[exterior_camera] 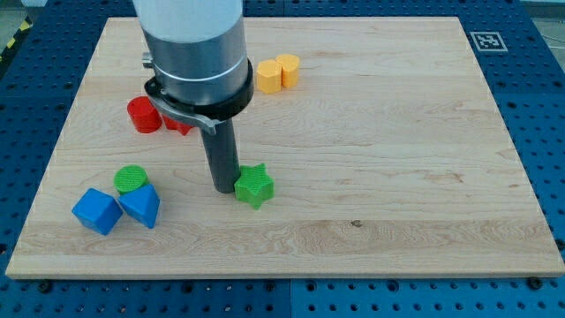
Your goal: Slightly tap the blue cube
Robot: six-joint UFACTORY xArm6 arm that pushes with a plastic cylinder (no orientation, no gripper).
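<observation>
Pale wood makes up the tabletop (397, 132), a board lying on a blue pegboard that shows at the view's edges, with a printed marker tag (485, 41) at the board's top right corner.

My tip (222, 188) is the landmark for everything else. The end effector is a plain dark rod under a wide grey housing; it has nothing that opens or closes and it holds nothing. It stands upright on the tabletop.

Just to the tip's right, touching or very nearly touching it, lies the green star (254, 185). Above and to its left, partly behind the housing, sit two red blocks (145, 116); the nearer one's shape is hidden. Above and slightly right of the tip, well apart, is a yellow pair (277, 72).

To the tip's left and slightly toward the view's bottom is a cluster of three. The green cylinder (131, 180) is the upper one. Below it is a blue wedge-like block (141, 206), and farther left is the blue cube (96, 211), touching or just beside that wedge.

So the cube lies left and a little down from the tip, with the wedge and cylinder standing between them. A straight push leftward would probably strike those two first. The cube sits turned on the board, one corner pointing toward the view's bottom; being a cube, it has no long axis to speak of.
</observation>
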